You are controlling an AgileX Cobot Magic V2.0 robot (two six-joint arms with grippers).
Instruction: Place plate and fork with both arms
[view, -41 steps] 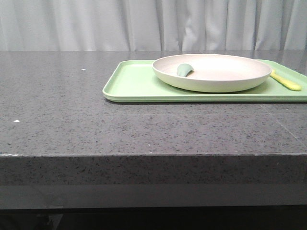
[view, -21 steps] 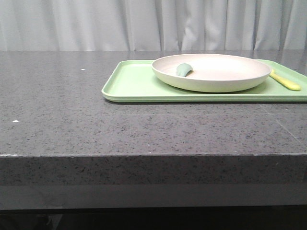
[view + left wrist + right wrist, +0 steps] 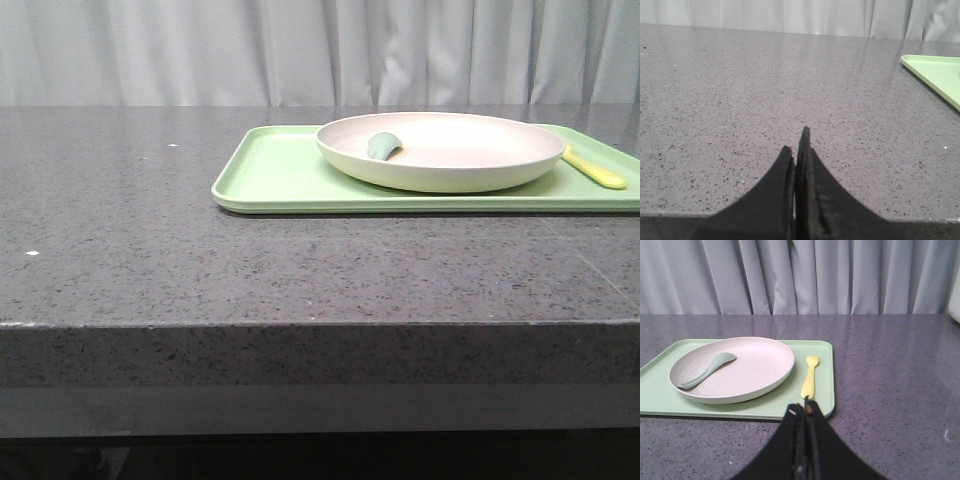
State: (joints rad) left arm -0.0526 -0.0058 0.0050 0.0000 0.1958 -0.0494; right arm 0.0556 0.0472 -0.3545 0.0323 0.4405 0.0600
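Grey curtain behind speckled worktop point(image 3: 150, 230). Plate point(image 3: 732, 369) sits on green tray point(image 3: 655, 395); fork point(image 3: 810, 376) just beside, 3 o'clock of plate. Left gripper point(image 3: 799, 150) and right gripper point(image 3: 804, 412): jaws pressed together, holding nothing. Scene fits set-down finished or pickup pending.

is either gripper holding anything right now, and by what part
Nothing is held. The left gripper and right gripper are both shut on nothing; the fork and plate lie on the tray.

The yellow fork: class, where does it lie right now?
The yellow fork lies flat on the green tray, in the strip to the right of the plate, beside its rim, seen from the right wrist view.
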